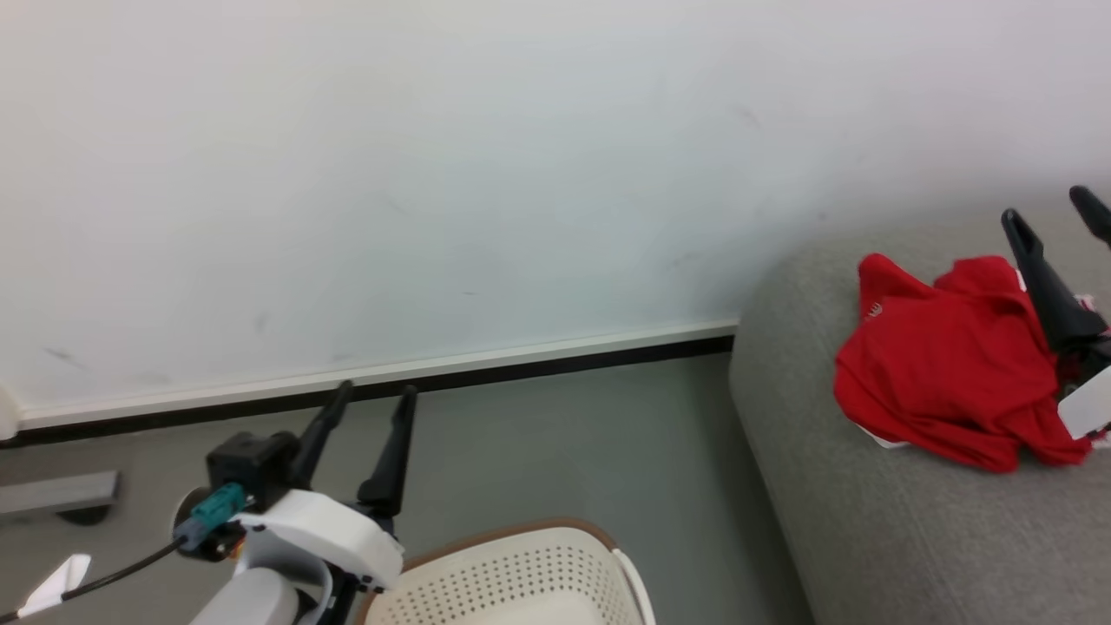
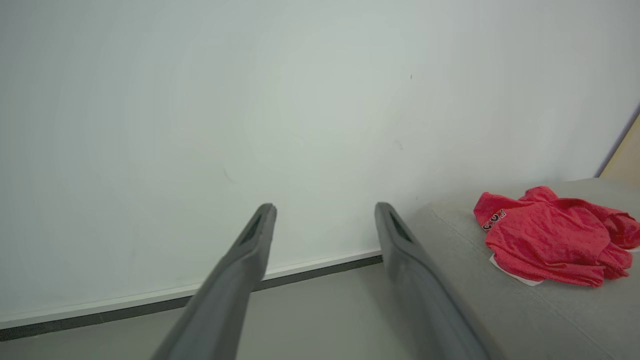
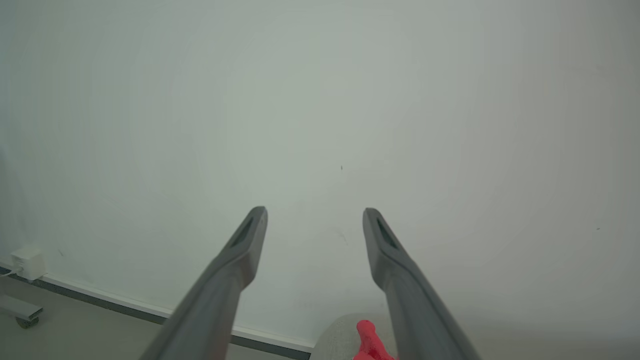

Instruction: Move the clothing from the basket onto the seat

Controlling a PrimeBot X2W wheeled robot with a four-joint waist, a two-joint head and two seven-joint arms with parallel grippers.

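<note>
The red clothing point(image 1: 946, 382) lies crumpled on the grey seat point(image 1: 868, 538) at the right, with a white emblem on its far left fold and white trim under its edge. In the left wrist view the clothing point(image 2: 547, 235) rests on the seat point(image 2: 500, 300) beyond my fingers. My right gripper point(image 1: 1052, 213) hangs open just above and to the right of the clothing, nothing between its fingers. My left gripper point(image 1: 376, 391) stands open at the lower left, above the floor beside the cream basket point(image 1: 512, 573). What I see of the basket's inside holds nothing. A red tip of clothing point(image 3: 369, 342) peeks up in the right wrist view.
A white wall point(image 1: 434, 174) with a white and black baseboard point(image 1: 434, 375) runs behind. Grey floor point(image 1: 564, 451) separates basket and seat. A grey wheeled foot point(image 1: 61, 495) sits at the far left; a small white box point(image 3: 27, 261) sits low on the wall.
</note>
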